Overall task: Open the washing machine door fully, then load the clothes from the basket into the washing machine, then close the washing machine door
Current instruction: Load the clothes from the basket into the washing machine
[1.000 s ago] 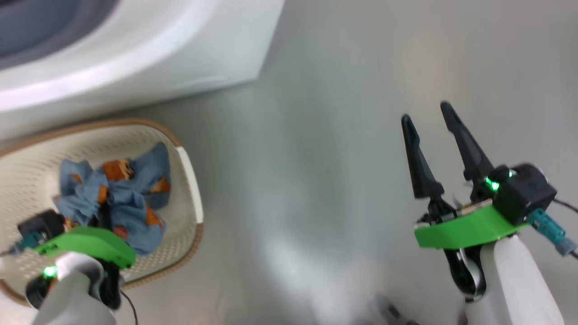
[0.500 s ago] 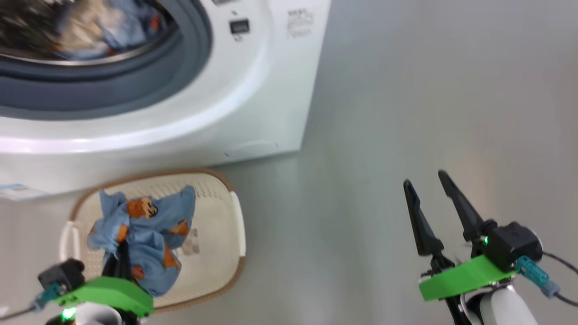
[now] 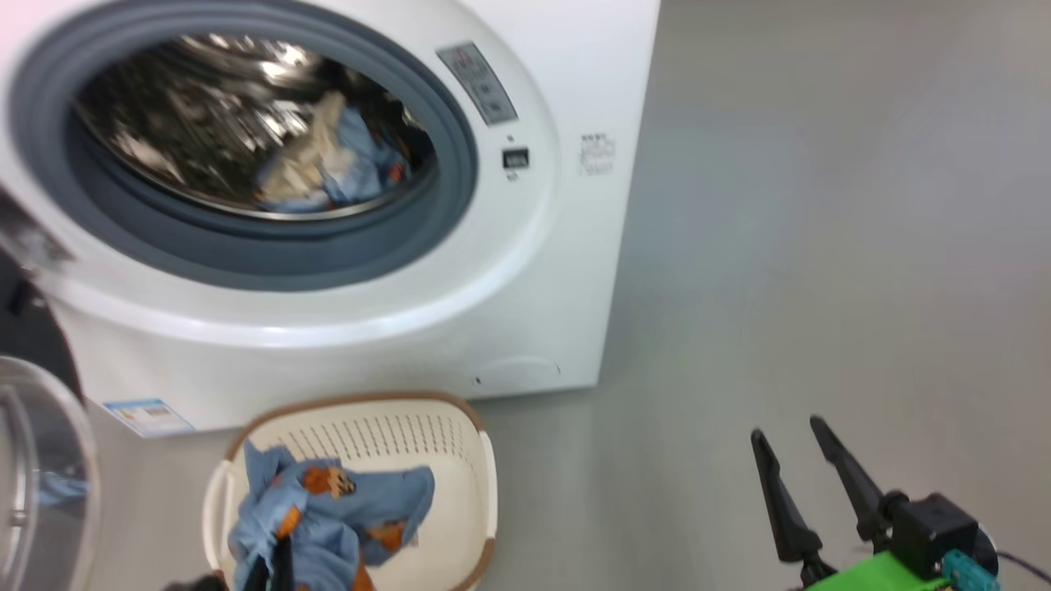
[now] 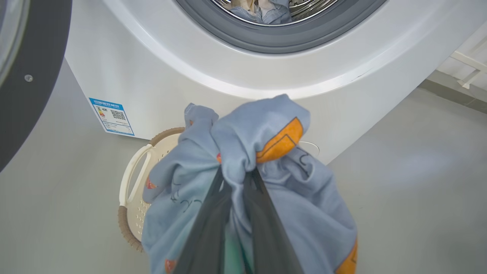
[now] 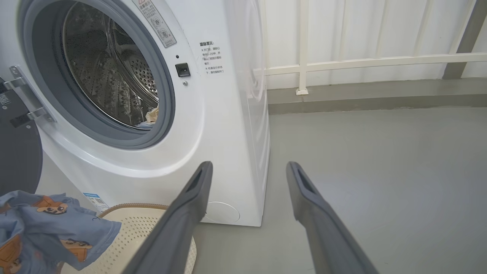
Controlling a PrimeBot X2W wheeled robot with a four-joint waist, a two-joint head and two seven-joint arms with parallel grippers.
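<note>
Now: the washing machine (image 3: 542, 328) stands ahead of and above the left gripper (image 4: 236, 174), drum (image 3: 189, 123) open to view, and the washing machine door (image 4: 26, 95) is swung out to that gripper's left. The basket (image 3: 472, 460) sits on the floor (image 3: 821, 246) just below the left gripper, close to the machine's front. The left gripper's 2 fingers are pinched together on 1 bunch of the clothes (image 4: 266, 133), which hangs over the basket, with more lying in the drum; the right gripper (image 5: 249, 164) has its fingers spread wide with nothing between them, the machine's corner ahead-left of it.
</note>
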